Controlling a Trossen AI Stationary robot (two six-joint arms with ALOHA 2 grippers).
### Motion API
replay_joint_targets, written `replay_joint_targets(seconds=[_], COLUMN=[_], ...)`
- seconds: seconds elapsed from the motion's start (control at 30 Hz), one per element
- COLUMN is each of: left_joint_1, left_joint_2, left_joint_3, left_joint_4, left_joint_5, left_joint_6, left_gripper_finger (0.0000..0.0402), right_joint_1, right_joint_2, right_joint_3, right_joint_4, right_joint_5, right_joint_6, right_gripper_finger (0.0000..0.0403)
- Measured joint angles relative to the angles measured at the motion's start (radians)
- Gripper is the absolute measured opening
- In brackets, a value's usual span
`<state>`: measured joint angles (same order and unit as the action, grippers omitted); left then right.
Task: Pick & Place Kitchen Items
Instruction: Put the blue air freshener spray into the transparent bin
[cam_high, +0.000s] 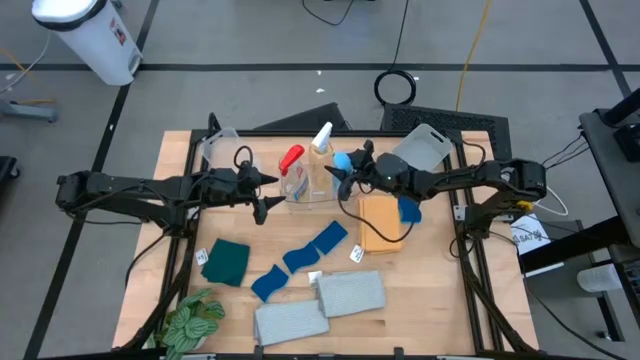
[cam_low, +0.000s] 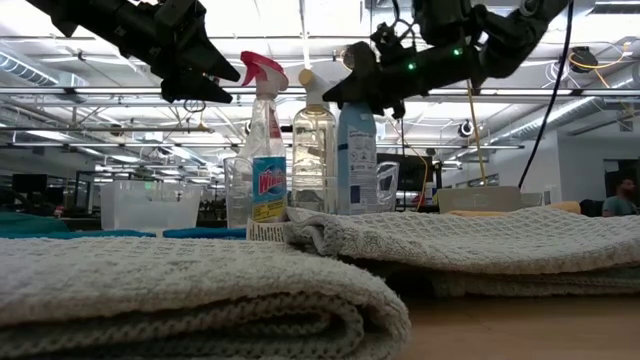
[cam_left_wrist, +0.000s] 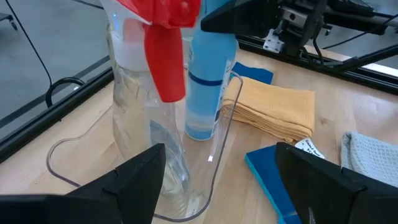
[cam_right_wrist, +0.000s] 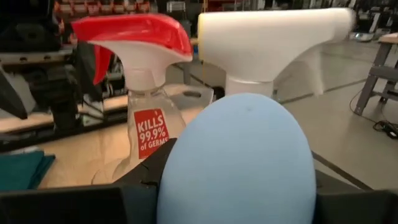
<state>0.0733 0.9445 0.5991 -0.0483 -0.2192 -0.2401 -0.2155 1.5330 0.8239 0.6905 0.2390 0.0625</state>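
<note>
A clear tub (cam_high: 308, 195) at the table's middle holds three bottles: red-trigger (cam_high: 291, 158), white-trigger (cam_high: 322, 138) and blue-capped (cam_high: 343, 160). My right gripper (cam_high: 342, 173) reaches in from the table's right and is shut on the blue-capped bottle (cam_left_wrist: 208, 81). My left gripper (cam_high: 267, 195) hovers open just left of the tub, its fingers (cam_left_wrist: 134, 180) pointing at the red-trigger bottle (cam_left_wrist: 149, 93) without touching it. Blue cloths (cam_high: 300, 255), a teal cloth (cam_high: 227, 262) and two grey towels (cam_high: 350, 293) lie flat nearer the front. My right gripper pinches the rounded blue cap (cam_right_wrist: 186, 180) at the bottle's top between its two fingers, one on each side. The fingers come level from the table's right. The bottle stays upright with its base (cam_left_wrist: 200, 132) down inside the clear tub; whether it rests there I cannot tell.
An orange folded cloth (cam_high: 380, 222) and a blue piece (cam_high: 408, 210) lie under the right arm. An empty clear tub (cam_high: 222, 150) stands far left, a grey tub (cam_high: 425, 148) far right. A green plant (cam_high: 190, 322) sits at the near left corner.
</note>
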Motion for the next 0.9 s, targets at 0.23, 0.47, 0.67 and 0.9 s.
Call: replay_joint_targets(seconds=[0.23, 0.47, 0.67, 0.9], left_joint_1=[0.000, 0.000, 0.000, 0.000], left_joint_2=[0.000, 0.000, 0.000, 0.000], left_joint_3=[0.000, 0.000, 0.000, 0.000], left_joint_4=[0.000, 0.000, 0.000, 0.000], left_joint_5=[0.000, 0.000, 0.000, 0.000], left_joint_6=[0.000, 0.000, 0.000, 0.000], left_gripper_finger=[0.0308, 0.0308, 0.0308, 0.0308], right_joint_1=[0.001, 0.001, 0.001, 0.001], right_joint_2=[0.000, 0.001, 0.001, 0.003], right_joint_3=[-0.083, -0.091, -0.091, -0.092], right_joint_4=[0.164, 0.178, 0.177, 0.167], right_joint_5=[-0.002, -0.006, -0.007, -0.008], right_joint_6=[0.002, 0.003, 0.001, 0.003], right_gripper_finger=[0.0164, 0.0166, 0.0166, 0.0186])
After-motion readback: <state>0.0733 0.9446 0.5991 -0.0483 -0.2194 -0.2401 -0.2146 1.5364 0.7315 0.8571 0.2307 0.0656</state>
